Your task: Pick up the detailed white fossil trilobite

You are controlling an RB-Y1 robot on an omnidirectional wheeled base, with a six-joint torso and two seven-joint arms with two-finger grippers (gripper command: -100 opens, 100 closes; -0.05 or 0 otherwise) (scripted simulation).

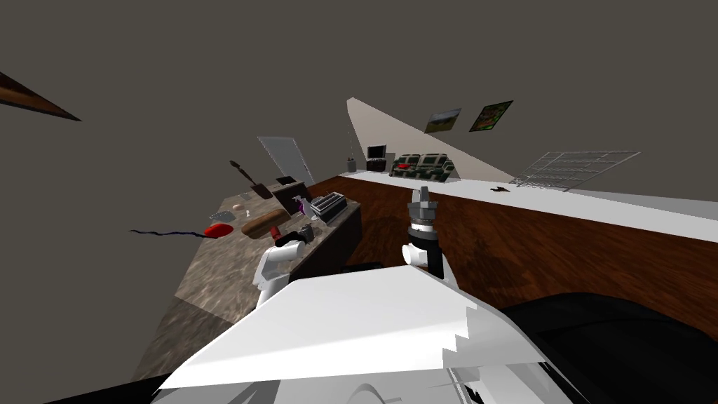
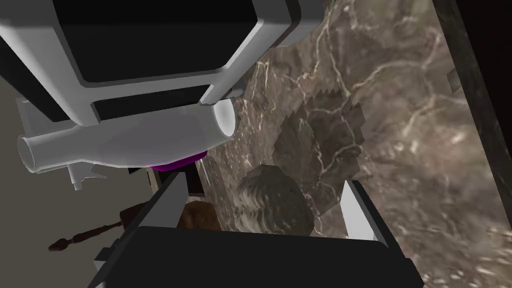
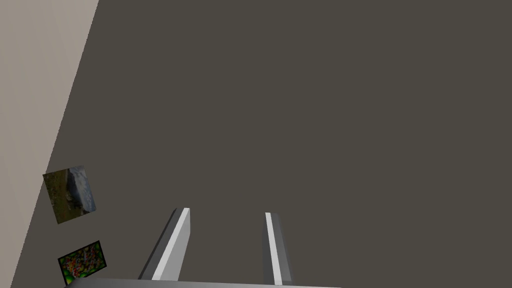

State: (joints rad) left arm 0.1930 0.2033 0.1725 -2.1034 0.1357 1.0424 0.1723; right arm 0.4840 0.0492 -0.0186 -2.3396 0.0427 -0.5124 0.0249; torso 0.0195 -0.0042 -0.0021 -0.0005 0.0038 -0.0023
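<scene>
The fossil trilobite (image 2: 272,205) is a ribbed, grey-tan oval lying flat on the brown marbled counter (image 2: 400,125). My left gripper (image 2: 262,182) is open and low over it, one finger on each side of it, and neither finger (image 2: 357,212) visibly touches it. In the head view the left gripper (image 1: 306,233) is at the counter's near right part, beside the dish rack (image 1: 328,205). My right gripper (image 1: 423,192) is raised in front of my chest, pointing up, with a narrow gap and nothing between its fingers (image 3: 175,245).
Just beyond the trilobite lies a white bottle (image 2: 125,142) on its side with a purple part under it, below a dark, white-framed rack (image 2: 150,45). Farther along the counter (image 1: 210,273) are a brown loaf (image 1: 265,222), a red object (image 1: 219,229) and a dark spatula (image 1: 251,181).
</scene>
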